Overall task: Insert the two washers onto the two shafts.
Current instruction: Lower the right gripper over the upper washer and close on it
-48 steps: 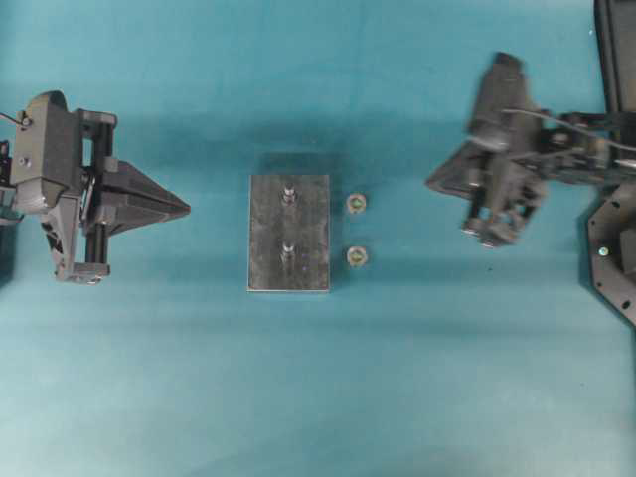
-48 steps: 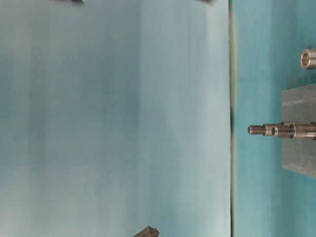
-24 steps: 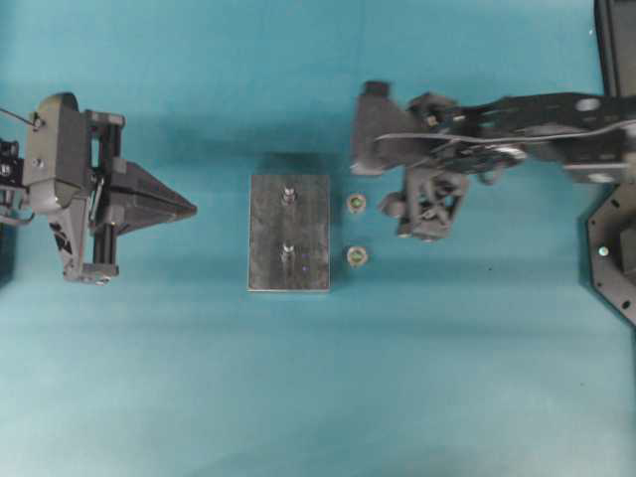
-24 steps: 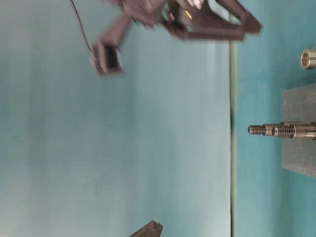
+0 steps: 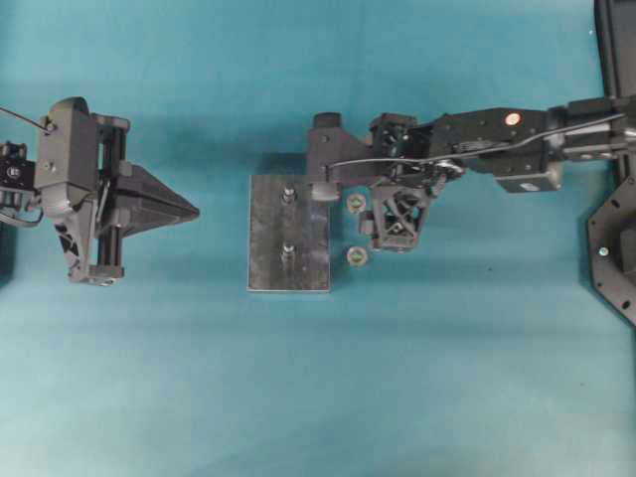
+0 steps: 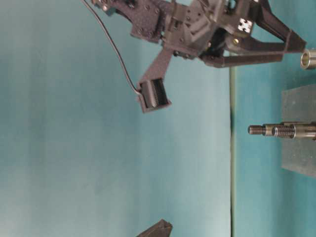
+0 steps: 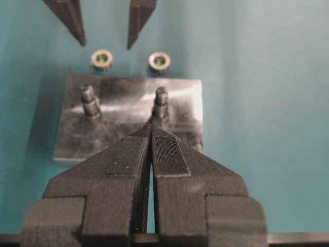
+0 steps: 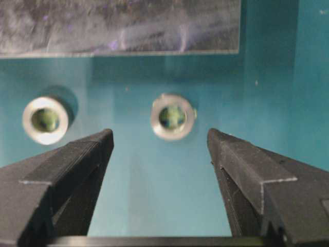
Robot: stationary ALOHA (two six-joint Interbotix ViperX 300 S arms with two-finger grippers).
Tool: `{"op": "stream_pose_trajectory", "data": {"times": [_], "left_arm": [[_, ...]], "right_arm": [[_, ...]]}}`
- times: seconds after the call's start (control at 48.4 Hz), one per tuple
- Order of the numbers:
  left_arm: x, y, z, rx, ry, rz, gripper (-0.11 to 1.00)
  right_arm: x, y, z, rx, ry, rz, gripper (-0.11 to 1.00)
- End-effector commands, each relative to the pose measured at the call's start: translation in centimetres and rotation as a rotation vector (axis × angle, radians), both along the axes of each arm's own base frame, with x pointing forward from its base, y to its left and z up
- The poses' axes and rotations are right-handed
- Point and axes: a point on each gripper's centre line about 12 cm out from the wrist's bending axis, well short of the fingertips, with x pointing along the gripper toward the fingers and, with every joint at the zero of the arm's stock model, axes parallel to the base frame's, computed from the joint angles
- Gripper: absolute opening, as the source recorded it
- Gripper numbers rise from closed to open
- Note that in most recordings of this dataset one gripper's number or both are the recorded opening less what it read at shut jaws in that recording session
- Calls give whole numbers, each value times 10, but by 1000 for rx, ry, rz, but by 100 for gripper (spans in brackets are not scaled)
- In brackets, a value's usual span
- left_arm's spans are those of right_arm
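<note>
While second washer (image 8: 46, 120) lies beside, plate (image 8: 118, 25) stands behind washer (image 8: 173, 117).

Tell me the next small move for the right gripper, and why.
Probably lower the right gripper straight down around the washer ahead of it, then close. Its jaws stand wide open with that washer lying flat on the table between the fingertips, untouched. The second washer sits off to one side, outside the jaws. Both shafts on the metal block are bare.
</note>
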Motion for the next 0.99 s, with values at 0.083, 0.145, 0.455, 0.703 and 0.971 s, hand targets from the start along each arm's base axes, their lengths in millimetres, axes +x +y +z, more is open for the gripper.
{"op": "stream_pose_trajectory", "data": {"times": [0.083,0.145,0.455,0.703,0.971], "left_arm": [[5,0,11,3,-38,0,0],[4,0,11,2,-37,1,0],[2,0,5,0,-29,1,0],[1,0,1,-8,-52,5,0],[5,-1,-6,-8,-29,-2,0]], "right_arm": [[9,-1,0,-6,-9,13,83],[10,-1,-4,-6,1,12,83],[10,-6,-14,-2,17,-2,81],[12,-9,-14,-3,-1,-19,78],[12,-11,-16,-1,7,-27,61]]}}
